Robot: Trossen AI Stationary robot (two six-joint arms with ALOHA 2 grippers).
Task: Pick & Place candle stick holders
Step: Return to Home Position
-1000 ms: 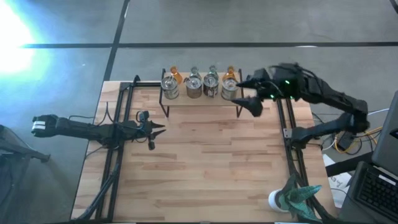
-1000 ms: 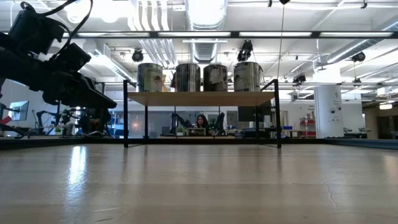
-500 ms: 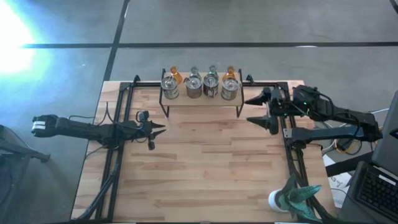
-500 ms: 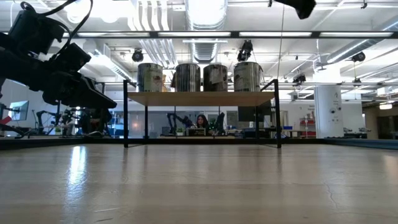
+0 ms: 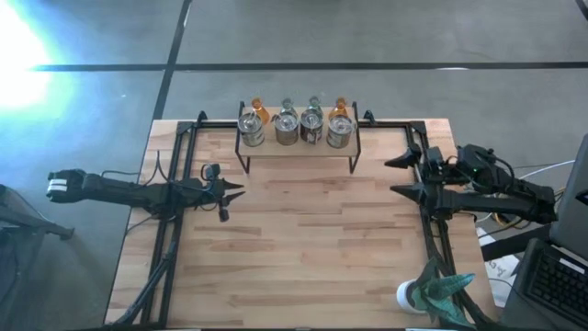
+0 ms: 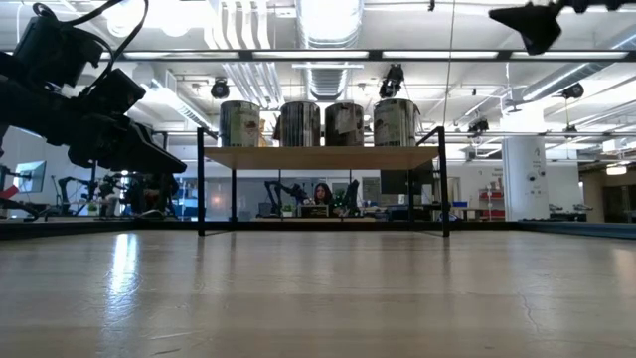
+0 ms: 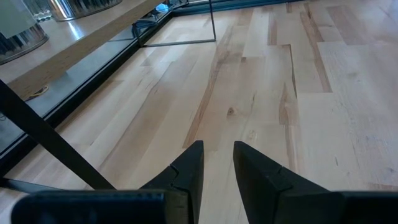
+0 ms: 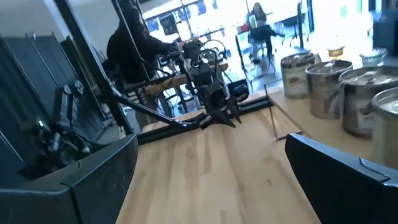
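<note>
Right gripper [image 5: 404,176] has backed off the shelf [image 5: 299,150] and now sits over the right edge of the table [image 5: 303,257]. A second ago it was just beside the rightmost jar. It's spread wide and empty; in its wrist view the fingers [image 8: 93,177] frame bare wood and the left arm beyond, with the shelf off to the right

All four jars [image 5: 288,129] are in a row along the shelf front, unchanged over the last second. Nothing got nudged on the way out. The small bulbs [image 5: 259,111] sit behind them, two amber at the row ends and two pale green between. The low view shows the jars upright and evenly lined up

Left gripper [image 7: 217,155] hasn't moved: parked over the left side of the table, fingers a narrow gap apart, nothing held

My read: no holders left on the table top, so placing looks finished. The right arm's retreat is the wrap-up, and it probably still has to fold in to match the left arm's rest pose
</note>
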